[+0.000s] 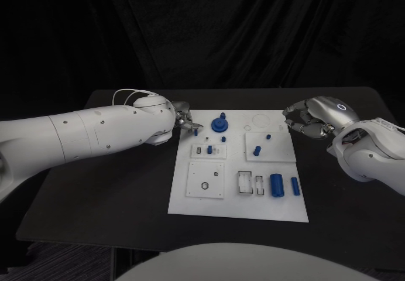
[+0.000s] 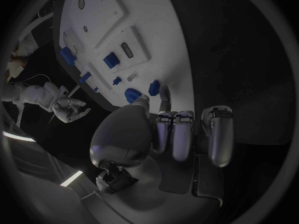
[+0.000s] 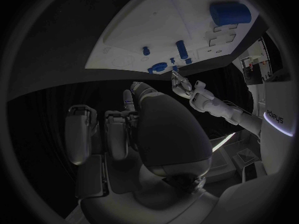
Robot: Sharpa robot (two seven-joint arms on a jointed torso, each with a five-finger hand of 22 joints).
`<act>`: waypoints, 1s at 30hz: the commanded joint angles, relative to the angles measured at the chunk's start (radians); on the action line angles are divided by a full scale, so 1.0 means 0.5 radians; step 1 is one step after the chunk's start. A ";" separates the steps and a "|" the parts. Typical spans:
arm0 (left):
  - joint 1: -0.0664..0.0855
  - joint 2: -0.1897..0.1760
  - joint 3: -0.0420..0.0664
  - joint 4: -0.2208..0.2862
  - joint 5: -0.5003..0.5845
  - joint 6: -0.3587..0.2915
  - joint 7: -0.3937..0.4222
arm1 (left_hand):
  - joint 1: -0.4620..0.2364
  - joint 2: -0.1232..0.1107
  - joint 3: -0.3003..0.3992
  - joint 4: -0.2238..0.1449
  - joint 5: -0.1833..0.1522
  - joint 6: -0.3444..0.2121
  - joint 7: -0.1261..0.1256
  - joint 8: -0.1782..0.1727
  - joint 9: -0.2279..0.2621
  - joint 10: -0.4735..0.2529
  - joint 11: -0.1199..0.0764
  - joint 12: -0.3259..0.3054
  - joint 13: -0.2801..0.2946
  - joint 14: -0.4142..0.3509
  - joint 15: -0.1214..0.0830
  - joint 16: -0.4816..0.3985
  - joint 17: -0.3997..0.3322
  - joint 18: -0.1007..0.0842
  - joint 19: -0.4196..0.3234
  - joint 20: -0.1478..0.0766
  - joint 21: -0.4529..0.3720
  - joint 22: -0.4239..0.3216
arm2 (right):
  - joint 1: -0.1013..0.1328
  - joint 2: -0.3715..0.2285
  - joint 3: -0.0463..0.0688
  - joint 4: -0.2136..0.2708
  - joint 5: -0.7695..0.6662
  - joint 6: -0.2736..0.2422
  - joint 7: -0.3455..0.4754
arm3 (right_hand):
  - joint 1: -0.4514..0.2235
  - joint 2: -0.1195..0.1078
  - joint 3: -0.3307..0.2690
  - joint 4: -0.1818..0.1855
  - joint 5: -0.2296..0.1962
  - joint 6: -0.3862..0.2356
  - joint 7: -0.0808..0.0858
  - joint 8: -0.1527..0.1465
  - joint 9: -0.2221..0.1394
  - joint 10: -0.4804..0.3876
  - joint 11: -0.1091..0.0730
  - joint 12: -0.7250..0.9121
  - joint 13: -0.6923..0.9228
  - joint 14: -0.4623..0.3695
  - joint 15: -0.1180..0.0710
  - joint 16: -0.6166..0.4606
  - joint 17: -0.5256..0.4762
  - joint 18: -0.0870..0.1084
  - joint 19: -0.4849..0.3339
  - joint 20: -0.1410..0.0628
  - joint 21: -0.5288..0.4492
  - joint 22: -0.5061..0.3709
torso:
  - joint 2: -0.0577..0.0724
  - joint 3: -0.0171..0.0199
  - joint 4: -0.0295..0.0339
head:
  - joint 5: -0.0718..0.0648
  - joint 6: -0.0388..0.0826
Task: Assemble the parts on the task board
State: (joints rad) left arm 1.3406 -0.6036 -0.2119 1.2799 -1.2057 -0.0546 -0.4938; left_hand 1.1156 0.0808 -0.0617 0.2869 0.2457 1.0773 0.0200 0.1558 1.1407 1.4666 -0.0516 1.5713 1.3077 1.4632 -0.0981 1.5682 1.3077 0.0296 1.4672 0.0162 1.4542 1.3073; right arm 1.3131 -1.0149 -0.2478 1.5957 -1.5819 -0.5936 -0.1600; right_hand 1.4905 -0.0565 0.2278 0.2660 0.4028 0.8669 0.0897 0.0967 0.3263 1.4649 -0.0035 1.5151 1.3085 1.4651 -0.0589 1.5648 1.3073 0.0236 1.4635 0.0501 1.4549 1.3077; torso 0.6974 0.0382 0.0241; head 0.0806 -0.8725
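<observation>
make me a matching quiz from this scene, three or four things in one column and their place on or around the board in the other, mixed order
Things:
1. left hand
2. right hand
3. large blue cylinder
4. round blue part

Places:
A. near part of the task board, robot's right side
B. off the board's far right corner
C. far edge of the board, beside the left hand
D. at the board's far left corner

Pairs: 1-D, 2-B, 3-A, 4-C

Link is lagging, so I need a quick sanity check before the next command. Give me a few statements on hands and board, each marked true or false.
1. The left hand is at the far left corner of the task board. True.
2. The right hand holds a blue part. False: it holds nothing and hangs beside the board's far right corner.
3. Two blue cylinders lie side by side on the board's near right part. True.
4. The blue round part lies on the black table, off the board. False: it stands on the board, near the left hand.
</observation>
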 commanded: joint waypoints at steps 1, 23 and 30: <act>-0.005 0.007 0.002 0.000 -0.001 0.015 0.032 | 0.024 0.006 0.007 -0.003 0.012 -0.003 0.014 -0.014 -0.005 0.208 0.016 -0.001 0.526 0.215 0.009 0.005 0.526 0.003 0.096 0.004 -0.011 0.444 | -0.004 0.000 0.001 0.000 -0.007 -0.020 0.002 | -0.010 -0.012 0.009 0.005 0.012 0.014 0.001 -0.007 -0.002 0.103 -0.006 -0.004 0.413 0.206 -0.018 -0.011 0.509 0.011 0.101 -0.013 -0.003 0.449 | -0.001 0.0000 0.001 | 0.003 0.000; -0.014 0.018 0.002 -0.009 -0.001 0.031 0.045 | 0.052 0.011 0.017 -0.006 0.032 -0.015 0.021 -0.037 -0.026 0.208 0.023 -0.001 0.526 0.215 0.016 0.005 0.526 0.006 0.088 0.010 -0.027 0.440 | -0.004 0.004 0.001 -0.002 -0.007 -0.007 -0.003 | -0.010 -0.012 0.010 0.005 0.014 0.014 0.001 -0.007 -0.002 0.102 -0.006 -0.005 0.412 0.205 -0.018 -0.014 0.507 0.012 0.100 -0.013 -0.005 0.448 | 0.001 -0.0014 0.001 | 0.009 0.000; -0.015 0.020 0.002 -0.011 -0.001 0.032 0.055 | 0.071 0.012 0.023 -0.006 0.050 -0.040 0.032 -0.063 -0.045 0.208 0.033 -0.001 0.526 0.215 0.024 0.005 0.526 0.008 0.083 0.016 -0.035 0.437 | -0.004 0.003 0.001 -0.002 -0.007 -0.004 -0.005 | -0.010 -0.012 0.010 0.005 0.014 0.014 0.001 -0.007 -0.002 0.102 -0.006 -0.005 0.412 0.205 -0.018 -0.014 0.507 0.012 0.100 -0.013 -0.005 0.448 | 0.001 -0.0010 0.001 | 0.009 0.000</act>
State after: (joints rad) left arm 1.3350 -0.5962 -0.2119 1.2734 -1.2060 -0.0477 -0.4862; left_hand 1.1429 0.0882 -0.0554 0.2840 0.2663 1.0618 0.0355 0.1277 1.1193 1.4662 -0.0447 1.5713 1.3077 1.4670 -0.0944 1.5682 1.3075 0.0296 1.4672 0.0163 1.4403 1.3073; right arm 1.3131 -1.0131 -0.2478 1.5941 -1.5819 -0.5925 -0.1599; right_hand 1.4905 -0.0565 0.2278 0.2660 0.4063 0.8668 0.0897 0.0967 0.3265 1.4649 -0.0034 1.5151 1.3086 1.4651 -0.0589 1.5648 1.3073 0.0237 1.4635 0.0500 1.4549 1.3074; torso 0.6975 0.0376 0.0244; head 0.0850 -0.8725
